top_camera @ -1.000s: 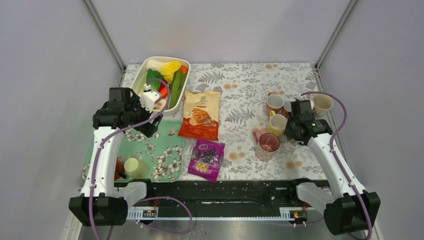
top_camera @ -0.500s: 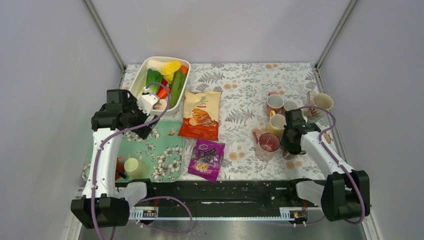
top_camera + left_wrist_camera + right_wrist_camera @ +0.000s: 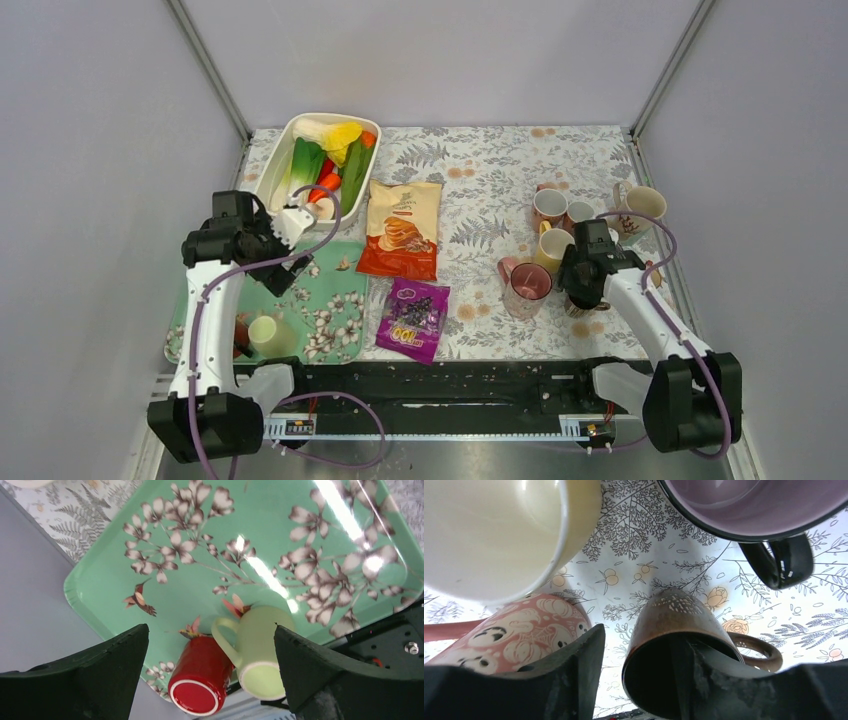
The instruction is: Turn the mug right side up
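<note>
Floral tablecloth (image 3: 470, 170): only wrist view reveals brown mug (image 3: 674, 625) upright; right claw (image 3: 639, 647), left claw (image 3: 210, 632) apart.

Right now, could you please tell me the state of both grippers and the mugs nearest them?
Brown glazed mug: upright, not gripped.
Pink patterned mug: upright.
Red ceramic mug: apparently upside down.
Pale green ceramic mug: apparently upside down.
Right gripper: open, holding nothing.
Left gripper: wide open, empty.
</note>
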Available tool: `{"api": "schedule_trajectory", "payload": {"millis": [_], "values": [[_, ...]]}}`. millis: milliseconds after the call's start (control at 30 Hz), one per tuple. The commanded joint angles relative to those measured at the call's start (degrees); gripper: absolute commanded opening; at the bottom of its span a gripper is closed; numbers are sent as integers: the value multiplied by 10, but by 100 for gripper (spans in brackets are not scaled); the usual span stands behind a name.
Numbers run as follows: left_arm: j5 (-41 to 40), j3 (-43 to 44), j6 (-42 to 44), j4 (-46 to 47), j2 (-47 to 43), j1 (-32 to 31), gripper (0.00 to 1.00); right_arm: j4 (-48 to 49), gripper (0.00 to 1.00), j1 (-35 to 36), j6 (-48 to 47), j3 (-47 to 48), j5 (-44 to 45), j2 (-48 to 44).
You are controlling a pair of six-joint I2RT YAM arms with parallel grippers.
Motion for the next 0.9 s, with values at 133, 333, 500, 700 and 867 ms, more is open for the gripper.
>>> {"api": "schedule_trajectory", "payload": {"millis": [133, 333, 500, 700, 867], "values": [[32, 12, 179, -149, 10, 22, 93, -44, 69, -1, -29, 80, -44, -76], [25, 13, 228, -223, 54, 22, 94, -60, 73, -1, -70, 105, -109, -97], [56, -65, 406, -240, -31, 1, 96, -59, 76, -1, -111, 123, -154, -98], [23, -90, 357, -191, -9, -56, 89, 4, 78, 0, -111, 92, -220, -120], [-38, -124, 256, -73, 51, -86, 81, 31, 82, 0, -109, 79, -251, -126]]}}
